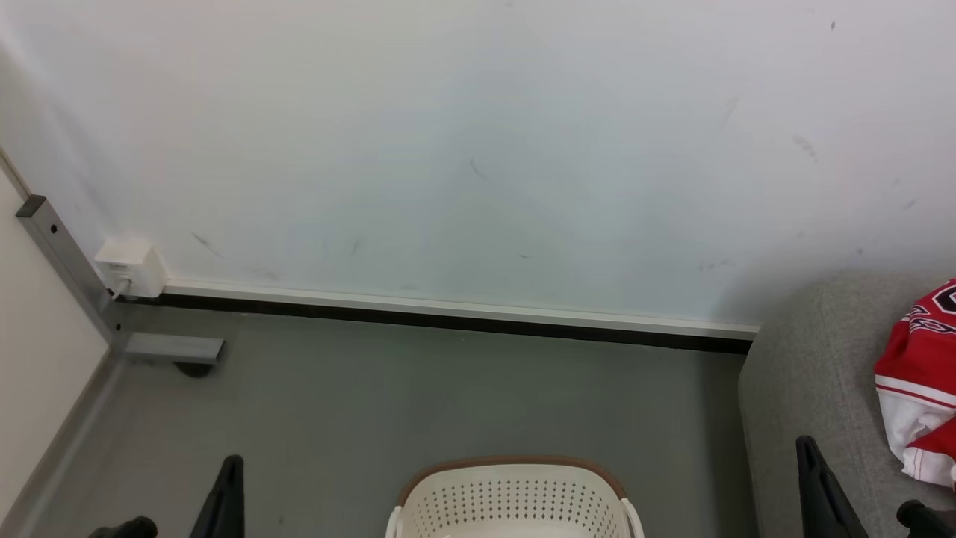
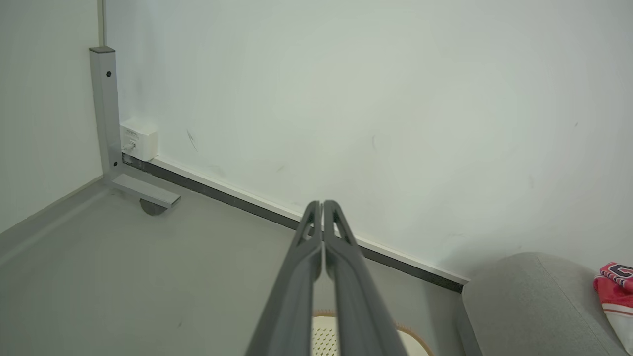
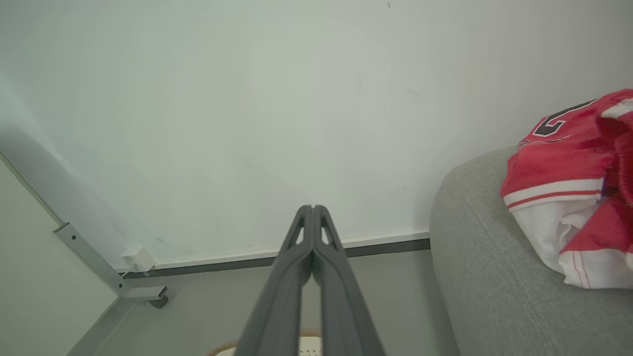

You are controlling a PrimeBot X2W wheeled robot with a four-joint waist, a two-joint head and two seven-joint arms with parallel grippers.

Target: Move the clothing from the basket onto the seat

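Note:
The cream-white basket (image 1: 515,499) with a brown rim stands on the floor at the bottom middle; the part of its inside that I see holds nothing. Red and white clothing (image 1: 920,385) lies on the grey seat (image 1: 810,388) at the right edge. My left gripper (image 2: 322,203) is shut with nothing between its fingers, raised above the floor left of the basket (image 2: 326,336). My right gripper (image 3: 312,207) is also shut and holds nothing, just left of the clothing (image 3: 573,183) on the seat (image 3: 494,277). In the head view the left gripper (image 1: 233,462) and right gripper (image 1: 805,444) rise at the lower corners.
A white wall with a black-and-white skirting (image 1: 448,314) runs behind the grey floor. A grey metal post with a foot (image 1: 75,276) and a small white socket box (image 1: 133,267) stand in the left corner.

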